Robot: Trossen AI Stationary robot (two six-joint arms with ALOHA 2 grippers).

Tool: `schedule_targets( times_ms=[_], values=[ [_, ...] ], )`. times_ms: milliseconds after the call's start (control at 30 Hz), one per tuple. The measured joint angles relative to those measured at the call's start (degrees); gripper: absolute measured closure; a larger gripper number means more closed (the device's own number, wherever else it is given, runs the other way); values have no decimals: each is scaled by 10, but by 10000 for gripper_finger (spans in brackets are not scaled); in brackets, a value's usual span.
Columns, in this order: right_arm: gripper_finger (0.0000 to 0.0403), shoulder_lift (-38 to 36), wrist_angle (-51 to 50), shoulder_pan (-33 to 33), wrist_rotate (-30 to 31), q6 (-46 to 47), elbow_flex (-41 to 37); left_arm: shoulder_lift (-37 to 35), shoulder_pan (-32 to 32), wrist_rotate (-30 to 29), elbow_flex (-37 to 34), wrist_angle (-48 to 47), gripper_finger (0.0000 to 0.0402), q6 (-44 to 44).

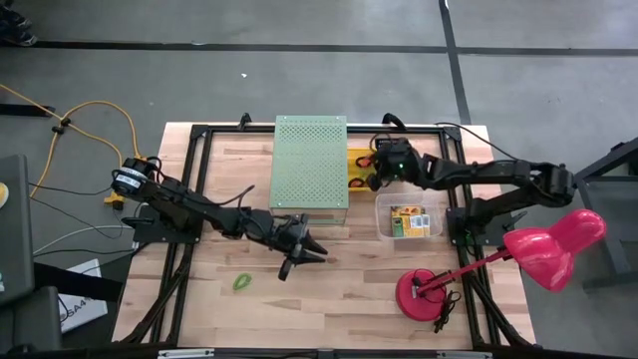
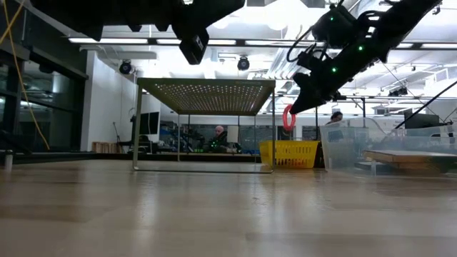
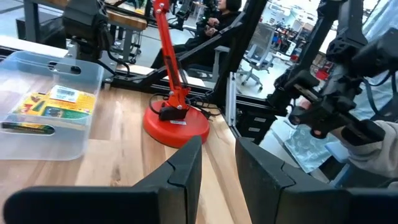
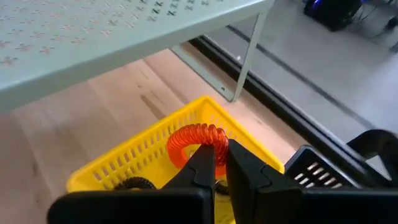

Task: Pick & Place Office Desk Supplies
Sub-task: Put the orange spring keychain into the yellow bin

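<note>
My right gripper [image 4: 219,155] is shut on a red coiled band loop [image 4: 194,138] above a yellow basket [image 4: 134,155], which stands just right of the pale-green perforated box [image 1: 311,170]. A black loop [image 4: 130,183] lies in the basket. A green loop [image 1: 241,282] lies flat on the wood at the near left. Two crayon boxes [image 1: 411,220] lie in a clear tub [image 1: 383,211]. My left gripper [image 1: 302,251] hangs open over the table's middle, right of the green loop and touching nothing. My right gripper pinches the red loop's coil [image 4: 202,144] between its two fingertips. The fingers slant down, coming from the table's right. The loop hangs below the fingertips [image 2: 288,118], lifted clear above the basket.
A pink desk lamp with a red base [image 1: 424,291] stands at the near right, its head [image 1: 553,244] past the table's edge. The perforated box stands on thin legs [image 2: 133,125] at the far middle. Bare wood lies between the green loop and the lamp base.
</note>
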Motion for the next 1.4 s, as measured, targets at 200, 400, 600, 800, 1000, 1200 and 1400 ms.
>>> schedule_targets(
  times_ms=[200,400,600,800,1000,1200,1400],
  values=[
    [389,1,-23,-18,-73,15,0,0,16,0,0,-5,307,0],
    [389,1,-84,-19,-84,31,0,0,21,0,0,-10,307,0],
    [389,1,-99,-19,-116,32,0,0,21,0,0,-10,307,0],
    [389,1,-99,-19,-118,32,0,0,21,0,0,-10,307,0],
    [389,1,-99,-19,-118,29,0,0,21,0,0,-10,307,0],
    [380,1,-99,-19,-122,19,0,0,21,0,0,-10,307,0],
    [329,1,-99,-19,-116,25,0,0,21,0,0,-9,307,0]
  ],
)
